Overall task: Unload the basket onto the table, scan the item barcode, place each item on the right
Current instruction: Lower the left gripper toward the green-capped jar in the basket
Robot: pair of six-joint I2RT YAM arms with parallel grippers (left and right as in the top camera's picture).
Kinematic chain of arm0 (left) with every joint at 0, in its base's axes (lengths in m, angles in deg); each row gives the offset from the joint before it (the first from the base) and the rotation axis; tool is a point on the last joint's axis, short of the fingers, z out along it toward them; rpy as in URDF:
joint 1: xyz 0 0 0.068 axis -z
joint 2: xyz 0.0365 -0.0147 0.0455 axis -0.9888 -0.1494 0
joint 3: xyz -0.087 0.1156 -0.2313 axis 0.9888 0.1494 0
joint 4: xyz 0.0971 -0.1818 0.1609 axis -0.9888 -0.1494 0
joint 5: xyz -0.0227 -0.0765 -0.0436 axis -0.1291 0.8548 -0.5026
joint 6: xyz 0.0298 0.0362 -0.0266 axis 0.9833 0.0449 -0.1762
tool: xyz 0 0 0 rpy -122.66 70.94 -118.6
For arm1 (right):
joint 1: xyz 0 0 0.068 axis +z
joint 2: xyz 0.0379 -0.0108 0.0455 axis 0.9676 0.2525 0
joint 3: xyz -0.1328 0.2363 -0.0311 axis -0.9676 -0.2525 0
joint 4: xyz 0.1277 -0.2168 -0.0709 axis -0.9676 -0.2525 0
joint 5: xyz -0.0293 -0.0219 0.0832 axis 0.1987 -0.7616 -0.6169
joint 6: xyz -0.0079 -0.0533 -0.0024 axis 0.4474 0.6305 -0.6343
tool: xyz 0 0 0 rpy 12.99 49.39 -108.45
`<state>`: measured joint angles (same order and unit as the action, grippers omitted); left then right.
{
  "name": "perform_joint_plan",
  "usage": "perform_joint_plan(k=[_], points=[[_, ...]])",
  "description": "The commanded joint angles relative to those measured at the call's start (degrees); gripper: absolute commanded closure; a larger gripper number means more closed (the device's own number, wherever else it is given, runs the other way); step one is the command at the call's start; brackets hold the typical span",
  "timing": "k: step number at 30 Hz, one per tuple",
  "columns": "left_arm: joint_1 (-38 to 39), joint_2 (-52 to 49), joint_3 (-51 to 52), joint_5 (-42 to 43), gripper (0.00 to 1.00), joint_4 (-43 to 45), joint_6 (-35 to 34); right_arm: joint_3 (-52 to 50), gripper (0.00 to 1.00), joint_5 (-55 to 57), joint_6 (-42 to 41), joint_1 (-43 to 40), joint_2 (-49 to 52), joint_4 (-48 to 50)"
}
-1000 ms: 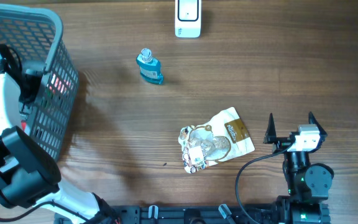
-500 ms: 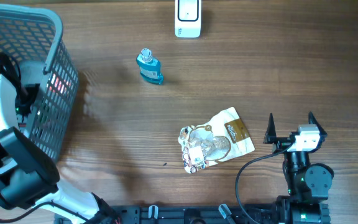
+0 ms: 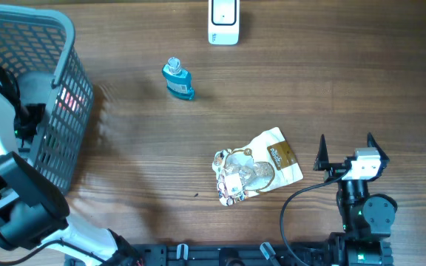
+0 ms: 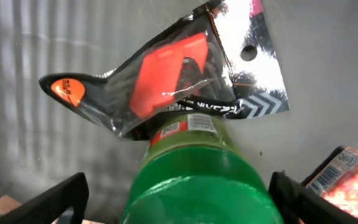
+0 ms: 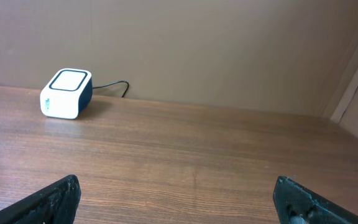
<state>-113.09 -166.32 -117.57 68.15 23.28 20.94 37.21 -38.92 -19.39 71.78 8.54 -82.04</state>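
a white scanner box with a dark cable sits upper left on the wooden table; black fingertips flank the bottom corners.

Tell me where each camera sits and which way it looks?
Overhead: above the table, looking straight down at basket, blue bottle, snack bag; left arm, right arm show.
Left wrist: inside the basket, looking down at a green bottle; open left gripper shows.
Right wrist: low over the table, facing the white scanner; open right gripper shows.
Shared: overhead and right wrist both see the scanner.
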Motion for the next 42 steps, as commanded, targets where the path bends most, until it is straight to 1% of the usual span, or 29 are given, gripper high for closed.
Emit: perform_joint_plan(k=[1,2,3,5,8,10,12,13,14,17,21,22,23,24,25,26,30,33,34,36,40,42], points=[[-0.31,-0.68,-0.35,-1.31,0.26,-0.37,0.37,-0.04,0.0,-0.9,0.59,-0.24,0.0,0.11],[-0.31,-0.68,-0.35,-1.31,0.29,-0.48,0.37,-0.04,0.0,-0.9,0.61,-0.24,0.0,0.11],[-0.31,-0.68,-0.35,-1.31,0.3,-0.68,0.37,-0.04,0.0,-0.9,0.59,-0.24,0.0,0.11],[-0.31,-0.68,-0.35,-1.31,0.33,-1.07,0.94,-0.04,0.0,-0.9,0.63,-0.24,0.0,0.11],[-0.33,-0.68,-0.35,-1.33,0.33,-0.87,4.13,-0.04,0.0,-0.9,0.59,-0.24,0.0,0.11],[-0.33,-0.68,-0.35,-1.36,0.32,0.81,10.51,-0.04,0.0,-0.9,0.61,-0.24,0.0,0.09],[-0.33,-0.68,-0.35,-1.36,0.29,2.99,18.51,-0.04,0.0,-0.9,0.61,-0.24,0.0,0.11],[-0.33,-0.68,-0.35,-1.36,0.27,3.93,21.38,-0.04,0.0,-0.9,0.59,-0.24,0.0,0.11],[-0.33,-0.68,-0.35,-1.36,0.27,5.14,25.0,-0.04,0.0,-0.9,0.61,-0.24,0.0,0.11],[-0.31,-0.68,-0.35,-1.33,0.29,8.13,32.94,-0.04,0.0,-0.9,0.61,-0.24,0.0,0.11],[-0.31,-0.68,-0.35,-1.33,0.31,10.19,45.31,-0.04,0.0,-0.9,0.59,-0.24,0.0,0.11],[-0.31,-0.68,-0.35,-1.36,0.27,10.21,48.19,-0.04,0.0,-0.9,0.59,-0.24,0.0,0.11],[-0.33,-0.68,-0.35,-1.38,0.04,10.16,49.55,-0.04,0.0,-0.9,0.59,-0.24,0.0,0.11],[-0.33,-0.68,-0.35,-1.38,0.0,10.05,49.66,-0.04,0.0,-0.9,0.61,-0.24,0.0,0.11],[-0.33,-0.68,-0.35,-1.36,0.0,9.81,49.13,-0.04,0.0,-0.9,0.59,-0.24,0.0,0.11],[-0.33,-0.68,-0.35,-1.33,0.0,9.53,47.17,-0.04,0.0,-0.9,0.59,-0.24,0.0,0.11],[-0.31,-0.5,-0.37,-1.33,0.0,8.52,36.54,-0.04,0.0,-0.9,0.59,-0.24,0.0,0.09],[-0.33,-0.44,-0.37,-1.38,0.0,5.4,28.46,-0.04,0.0,-0.9,0.61,-0.24,0.0,0.11],[-0.33,-0.44,-0.37,-1.38,0.0,3.98,24.65,-0.04,0.0,-0.9,0.59,-0.24,0.0,0.11],[-0.33,-0.46,-0.37,-1.36,0.0,0.24,14.03,-0.04,0.0,-0.9,0.61,-0.24,0.0,0.11],[-0.33,-0.46,-0.37,-1.27,0.0,-3.19,-2.91,-0.04,0.0,-0.9,0.61,-0.24,0.0,0.11],[-0.33,-0.48,-0.35,-0.55,0.0,-3.43,-8.2,-0.04,0.0,-0.9,0.61,-0.24,0.0,0.11]])
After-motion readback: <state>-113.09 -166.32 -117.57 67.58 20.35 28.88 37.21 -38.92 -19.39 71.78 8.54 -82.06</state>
